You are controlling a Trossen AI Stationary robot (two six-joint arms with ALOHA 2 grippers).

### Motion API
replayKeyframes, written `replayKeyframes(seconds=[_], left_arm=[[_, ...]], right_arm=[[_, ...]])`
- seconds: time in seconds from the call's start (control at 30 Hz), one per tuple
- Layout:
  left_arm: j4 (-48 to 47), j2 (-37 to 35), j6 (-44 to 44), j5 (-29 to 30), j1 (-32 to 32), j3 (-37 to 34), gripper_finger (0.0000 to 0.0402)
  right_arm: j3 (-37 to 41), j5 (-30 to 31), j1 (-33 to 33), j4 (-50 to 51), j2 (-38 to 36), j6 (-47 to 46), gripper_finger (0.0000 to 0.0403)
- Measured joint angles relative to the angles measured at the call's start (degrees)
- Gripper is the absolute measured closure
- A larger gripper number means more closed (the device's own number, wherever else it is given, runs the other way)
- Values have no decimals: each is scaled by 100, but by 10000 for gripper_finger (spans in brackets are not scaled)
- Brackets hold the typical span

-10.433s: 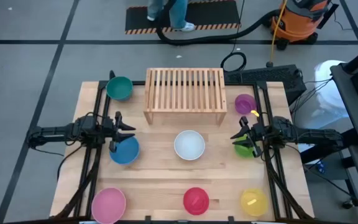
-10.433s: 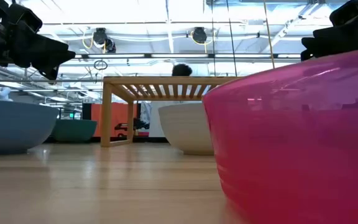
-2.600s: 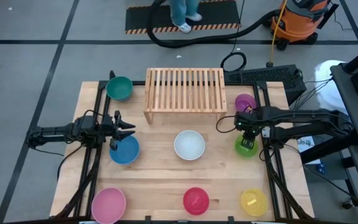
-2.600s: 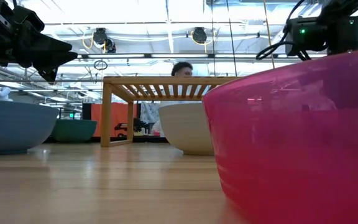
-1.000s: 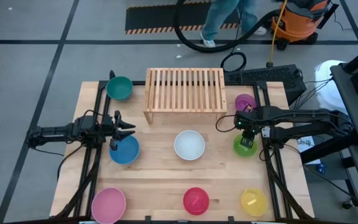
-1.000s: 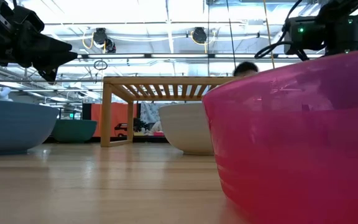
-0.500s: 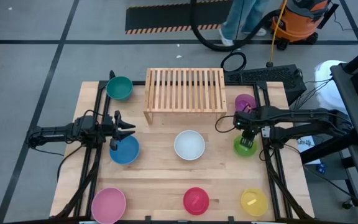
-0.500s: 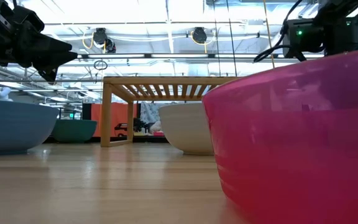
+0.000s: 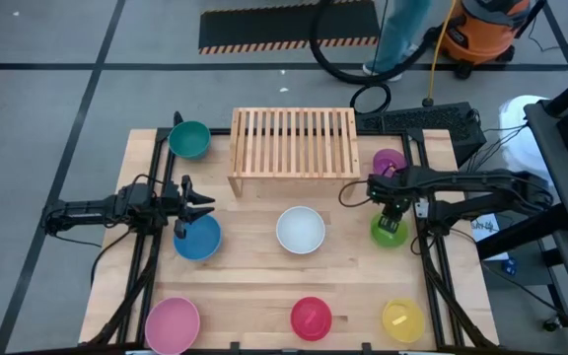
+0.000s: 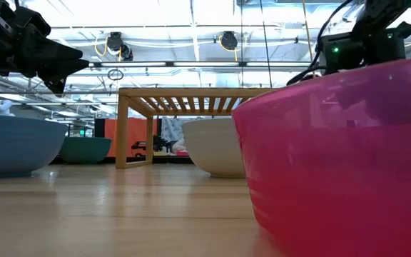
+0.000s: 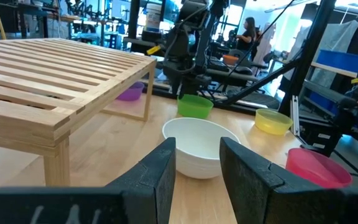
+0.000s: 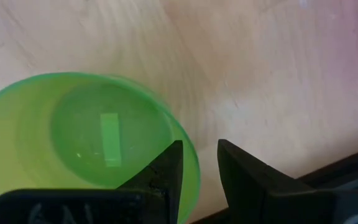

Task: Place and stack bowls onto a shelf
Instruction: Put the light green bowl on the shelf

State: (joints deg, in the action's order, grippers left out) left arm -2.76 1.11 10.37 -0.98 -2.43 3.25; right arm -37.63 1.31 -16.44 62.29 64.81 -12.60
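Note:
The light-wood shelf (image 9: 292,143) stands at the table's far middle with nothing on its slatted top. Around it sit single bowls on their bases: teal (image 9: 189,139), blue (image 9: 197,237), white (image 9: 301,230), purple (image 9: 389,162), green (image 9: 389,233), pink (image 9: 173,324), red (image 9: 311,318), yellow (image 9: 402,320). My right gripper (image 12: 201,168) points down over the green bowl (image 12: 92,134), open, one finger over the bowl's inside, the other outside its rim. My left gripper (image 9: 205,204) waits open and level above the blue bowl's far edge.
Black rails (image 9: 432,286) run along both table sides under the arms. In the low view the red bowl (image 10: 334,157) fills the near right and hides the right fingers. Bare wood lies between the shelf and the white bowl. A person walks beyond the far edge.
My right gripper has sunk well down to the green bowl and turned from level to point down, still open. The bowls and the left arm have kept still.

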Motion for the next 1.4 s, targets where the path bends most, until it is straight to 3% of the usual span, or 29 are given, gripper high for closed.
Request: replayKeyframes(seconds=[0.4, 0.73, 1.1, 1.4], left_arm=[[-1, 0, -11, -49, 0, 0, 270], [0, -1, 20, -51, 0, 0, 270], [-1, -1, -11, -54, 1, 0, 270], [1, -1, -11, -54, 1, 0, 270]], right_arm=[[0, -29, -344, -1, 346, 16, 313], [-6, -325, -570, -22, 586, 136, 395], [-32, -453, -609, -36, 441, 267, 402], [-1586, -548, -589, 381, 239, 816, 403]])
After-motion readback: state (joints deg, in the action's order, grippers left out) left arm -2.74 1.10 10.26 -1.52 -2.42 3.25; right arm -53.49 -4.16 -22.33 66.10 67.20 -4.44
